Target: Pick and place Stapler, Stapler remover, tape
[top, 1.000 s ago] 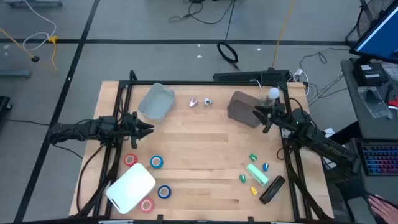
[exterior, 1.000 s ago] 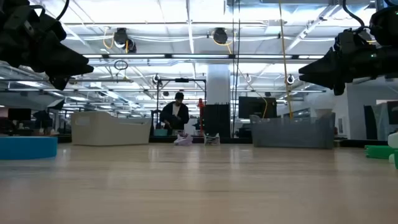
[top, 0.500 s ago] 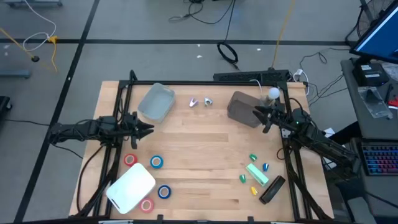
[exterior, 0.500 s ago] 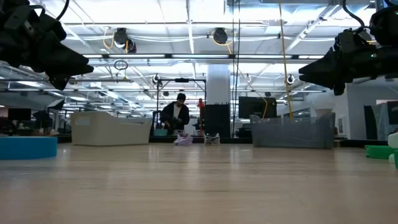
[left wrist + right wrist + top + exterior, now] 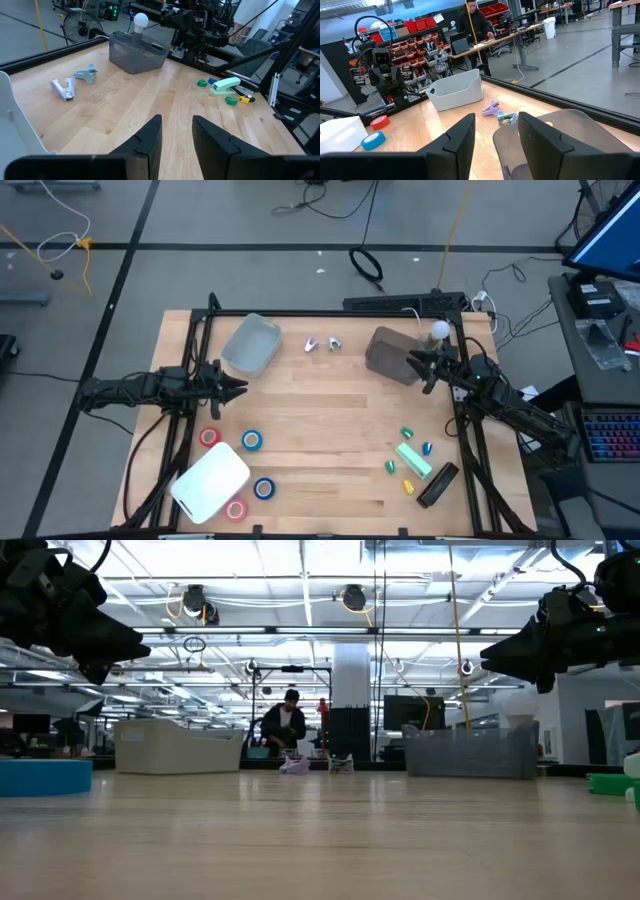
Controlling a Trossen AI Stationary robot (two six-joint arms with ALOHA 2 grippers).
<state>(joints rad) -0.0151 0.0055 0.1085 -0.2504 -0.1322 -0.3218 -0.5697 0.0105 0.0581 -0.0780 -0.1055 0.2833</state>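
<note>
4 tape rolls [image 5: 251,440], 2 red and 2 blue, lie flat near the left end effector [image 5: 240,385]. The green stapler [image 5: 414,459] and 2 staple removers [image 5: 322,343] lie apart from the right end effector [image 5: 412,361].

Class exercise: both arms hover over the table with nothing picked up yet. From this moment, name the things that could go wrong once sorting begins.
1. The red and blue ring-shaped tape rolls lie right beside the white rectangular bin; the left gripper, open and empty, may bump the bin while reaching.
2. The mint-green stapler sits among small coloured pieces and a black stapler; a grasp could knock neighbours.
3. The right gripper, open, hovers over the dark grey bin; descending could strike its rim.
</note>
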